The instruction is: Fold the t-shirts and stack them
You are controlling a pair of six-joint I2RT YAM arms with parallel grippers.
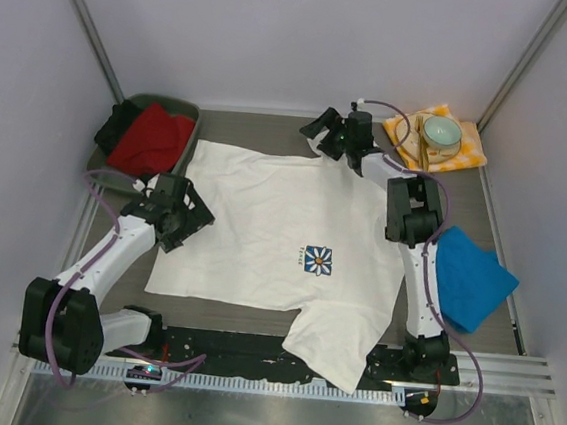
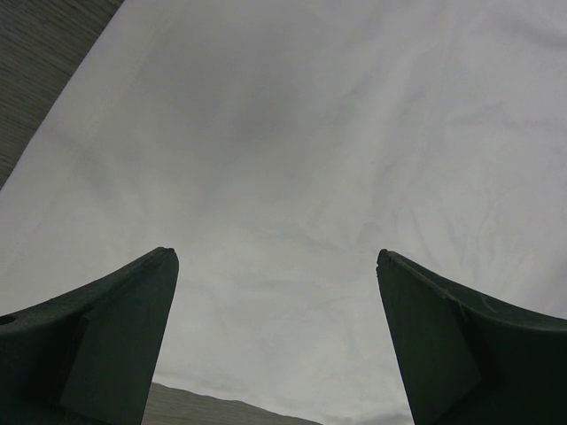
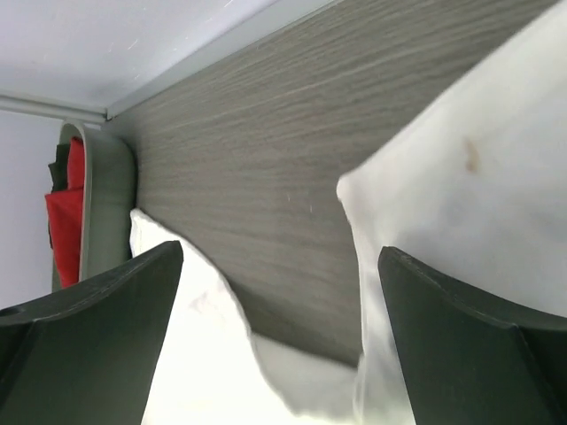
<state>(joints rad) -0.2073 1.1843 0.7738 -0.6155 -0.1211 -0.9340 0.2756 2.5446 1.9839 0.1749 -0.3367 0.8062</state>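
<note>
The white t-shirt (image 1: pixel 262 231) lies spread flat, print side up, its blue daisy (image 1: pixel 317 260) toward the right; one sleeve reaches over the near rail. The blue t-shirt (image 1: pixel 470 279) lies folded on the right of the table. At the shirt's left edge my left gripper (image 1: pixel 191 216) is open; the left wrist view shows its gripper (image 2: pixel 275 257) just above plain white t-shirt cloth (image 2: pixel 292 159), holding nothing. My right gripper (image 1: pixel 323 136) is at the shirt's far edge, open. In the right wrist view that gripper (image 3: pixel 279 252) is empty, with white t-shirt folds (image 3: pixel 461 177) beneath both fingers.
A grey tray (image 1: pixel 164 102) holding red cloth (image 1: pixel 150 137) sits at the back left, also seen as the tray (image 3: pixel 106 212) in the right wrist view. An orange checked napkin (image 1: pixel 468 150) with a bowl (image 1: pixel 441 133) lies at the back right. Walls enclose three sides.
</note>
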